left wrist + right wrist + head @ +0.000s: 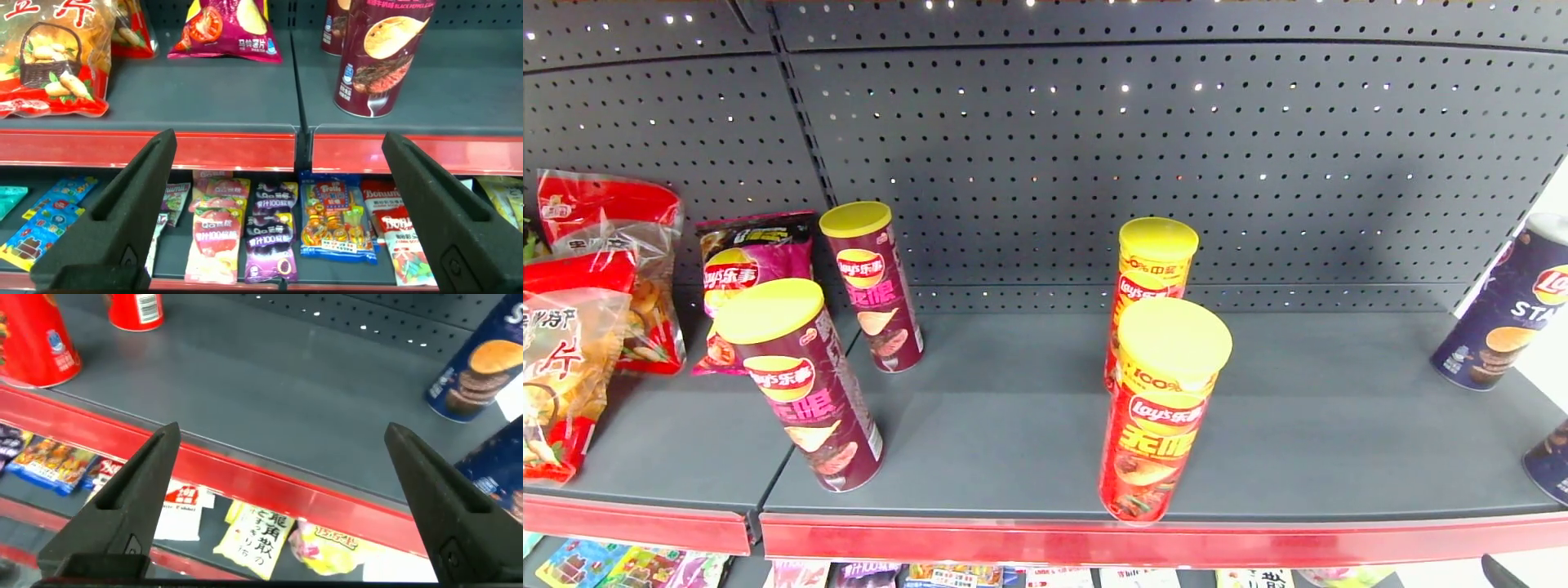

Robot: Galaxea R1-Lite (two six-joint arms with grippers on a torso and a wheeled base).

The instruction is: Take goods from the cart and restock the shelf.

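Ahead, in the head view, the shelf holds maroon cans at 9 o'clock and red cans at centre. I judge the gaps are room for stock.

Left wrist view: my left pincer is wide and empty, facing the shelf's red lip.

Right wrist view: my right pincer is also wide and empty, before bare shelf near a blue can.

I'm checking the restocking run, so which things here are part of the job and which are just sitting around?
Job: shelf; maroon chip cans; red chip cans; blue cans; left gripper and right gripper, both open.
Lying about: snack bags at the shelf's left; candy packets below the shelf.
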